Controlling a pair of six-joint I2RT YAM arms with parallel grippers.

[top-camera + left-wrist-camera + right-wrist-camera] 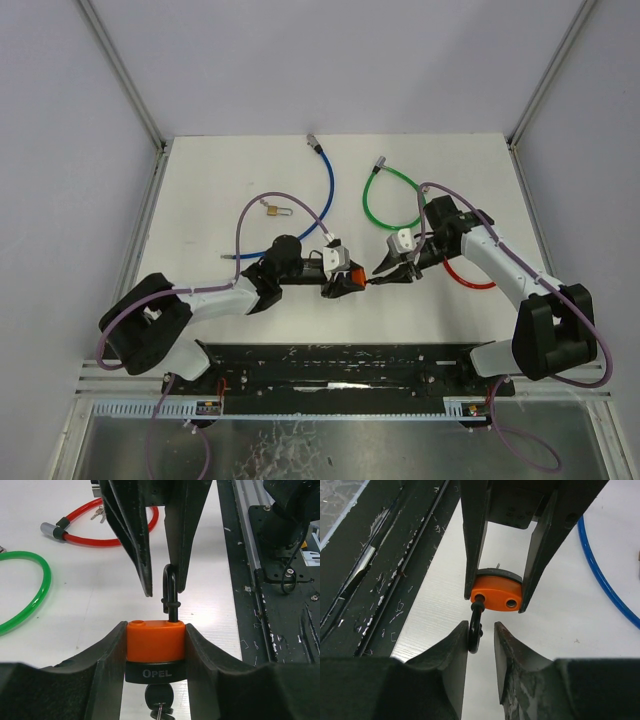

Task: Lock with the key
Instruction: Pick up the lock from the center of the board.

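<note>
An orange padlock [154, 640] with a black base marked OPEL is clamped between the fingers of my left gripper [155, 628], well above the table. A black-headed key [159, 699] sticks out of its underside. The black shackle [475, 630] is swung out, leaving one hole in the orange top empty. My right gripper [481, 631] straddles the shackle: its left finger touches the shackle and the other stands apart, so the jaws are narrowly open. In the top view the padlock [350, 281] sits at table centre, between the left gripper [338, 285] and the right gripper [381, 272].
A green cable lock [385, 200] lies behind the right arm and a blue one [318, 205] behind the left. A red cable lock [468, 277] with keys lies under the right arm. A small brass padlock [275, 210] lies at left. A black rail [340, 365] runs along the near edge.
</note>
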